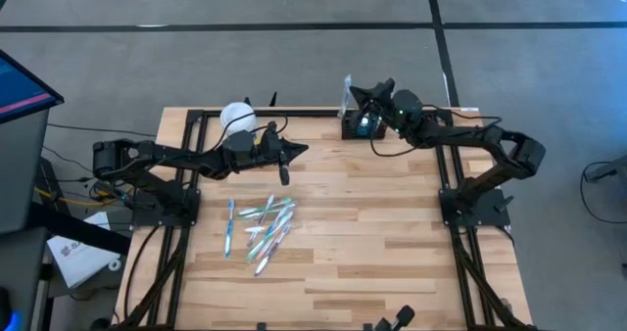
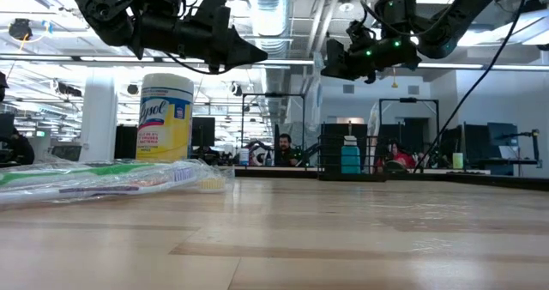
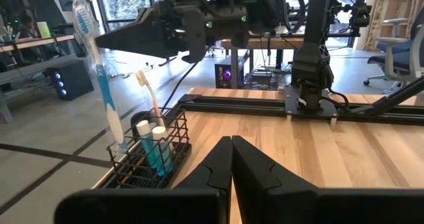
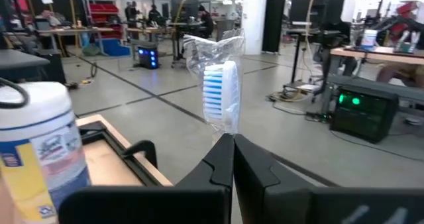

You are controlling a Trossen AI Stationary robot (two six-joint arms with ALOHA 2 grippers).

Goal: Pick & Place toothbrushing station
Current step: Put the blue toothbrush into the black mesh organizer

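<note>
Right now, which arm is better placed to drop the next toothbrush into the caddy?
Probably right. The right gripper is shut on a wrapped toothbrush just above the toothbrushing station; the left gripper hangs shut and empty mid-table.

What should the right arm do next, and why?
Probably move the right end effector a little right over the caddy and lower the toothbrush in before opening: it looks shut on the toothbrush, whose lower end is still outside the caddy at the table's back edge. The left end effector waits shut mid-table.
</note>
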